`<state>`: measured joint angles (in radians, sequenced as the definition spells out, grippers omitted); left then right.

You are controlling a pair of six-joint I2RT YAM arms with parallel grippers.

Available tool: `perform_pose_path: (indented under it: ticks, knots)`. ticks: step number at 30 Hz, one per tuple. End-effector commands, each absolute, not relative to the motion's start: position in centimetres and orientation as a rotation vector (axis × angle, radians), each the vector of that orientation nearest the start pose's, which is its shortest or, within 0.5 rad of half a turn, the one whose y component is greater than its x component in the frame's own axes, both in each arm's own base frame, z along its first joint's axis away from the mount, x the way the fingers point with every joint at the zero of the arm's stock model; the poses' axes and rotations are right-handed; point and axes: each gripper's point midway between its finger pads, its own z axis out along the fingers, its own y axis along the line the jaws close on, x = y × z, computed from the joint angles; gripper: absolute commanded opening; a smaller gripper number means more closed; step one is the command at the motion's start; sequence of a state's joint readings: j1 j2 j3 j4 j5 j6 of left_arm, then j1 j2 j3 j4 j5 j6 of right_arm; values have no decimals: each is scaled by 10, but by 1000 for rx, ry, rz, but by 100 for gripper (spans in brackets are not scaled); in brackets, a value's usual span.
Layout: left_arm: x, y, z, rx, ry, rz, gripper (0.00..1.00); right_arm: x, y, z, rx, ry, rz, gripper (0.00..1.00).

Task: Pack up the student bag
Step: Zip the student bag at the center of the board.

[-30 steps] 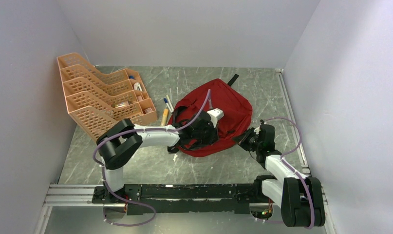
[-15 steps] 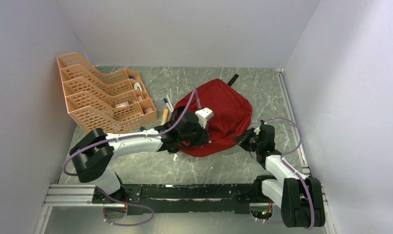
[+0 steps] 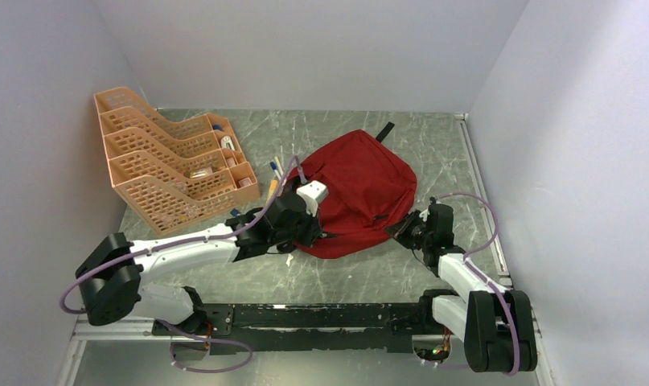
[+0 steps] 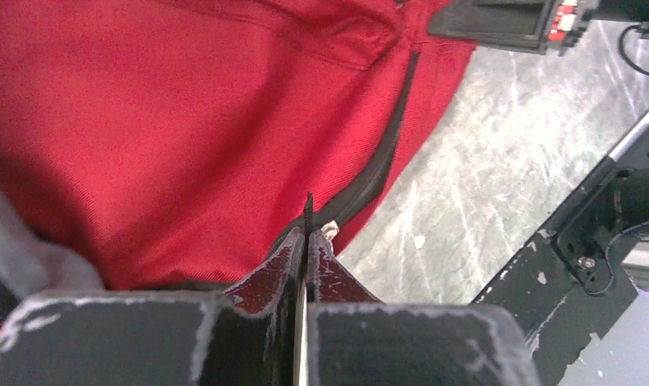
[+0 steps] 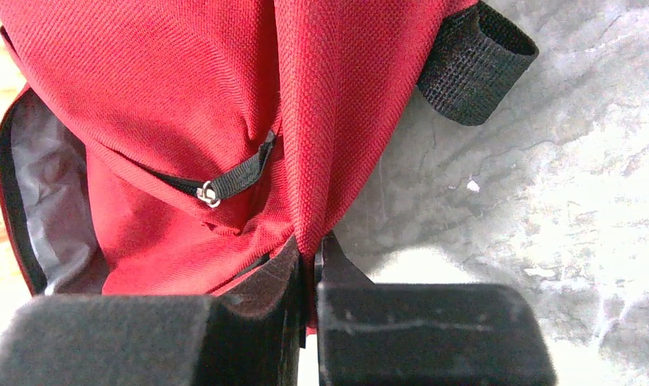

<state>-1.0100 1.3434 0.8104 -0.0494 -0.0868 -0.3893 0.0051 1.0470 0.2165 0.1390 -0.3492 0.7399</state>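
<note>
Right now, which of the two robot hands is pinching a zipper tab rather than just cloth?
The left hand: it pinches a thin black zipper tab on the red backpack; the right hand grips only red cloth.

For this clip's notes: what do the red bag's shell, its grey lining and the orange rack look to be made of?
The student bag shell: woven matte fabric, likely polyester or canvas; the twill weave shows. Its grey lining: thin, slightly shiny cloth, probably nylon; it creases softly. The orange rack: rigid moulded plastic, with slotted lattice walls.
</note>
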Motion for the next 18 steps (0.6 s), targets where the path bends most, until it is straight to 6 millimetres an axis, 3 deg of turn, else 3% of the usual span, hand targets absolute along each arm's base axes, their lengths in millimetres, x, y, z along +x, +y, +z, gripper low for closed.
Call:
perform_pose_path:
  ticks: [1, 10, 16, 18]
  knots:
    - [218, -291, 130, 493, 2175, -515, 5, 265, 76, 39, 646, 2219, 696, 0]
    - [234, -241, 142, 291, 2154, -280, 5, 265, 72, 38, 646, 2233, 655, 0]
    - [238, -223, 142, 237, 2166, -159, 5, 265, 68, 39, 634, 2238, 620, 0]
    - [238, -226, 145, 257, 2159, -175, 5, 266, 68, 45, 603, 2236, 618, 6]
